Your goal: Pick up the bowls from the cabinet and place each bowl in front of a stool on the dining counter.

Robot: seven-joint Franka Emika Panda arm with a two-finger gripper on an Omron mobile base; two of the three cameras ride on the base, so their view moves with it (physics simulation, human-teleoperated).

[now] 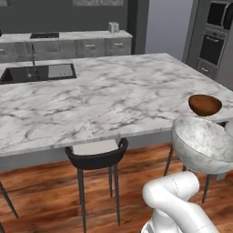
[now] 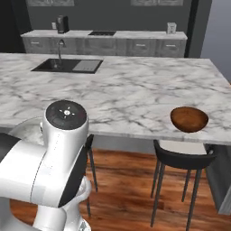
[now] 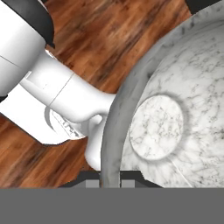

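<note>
Marble bowl [image 1: 203, 144], lower right of frame, is clamped at rim by gripper [image 3: 110, 177]. Risk judged: thin rim grip may be lost, bowl dropped short of dining counter [image 1: 104, 95].

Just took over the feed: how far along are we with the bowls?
About halfway. The wooden bowl already sits on the island by a stool. The gripper is shut on the marble bowl's rim, held above the floor. Left: set it before another stool.

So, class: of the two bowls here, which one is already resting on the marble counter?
The reddish-brown wooden bowl, sitting on the dining counter near its front edge. The white-grey marbled bowl is off the counter, held by its rim in the gripper.
</note>
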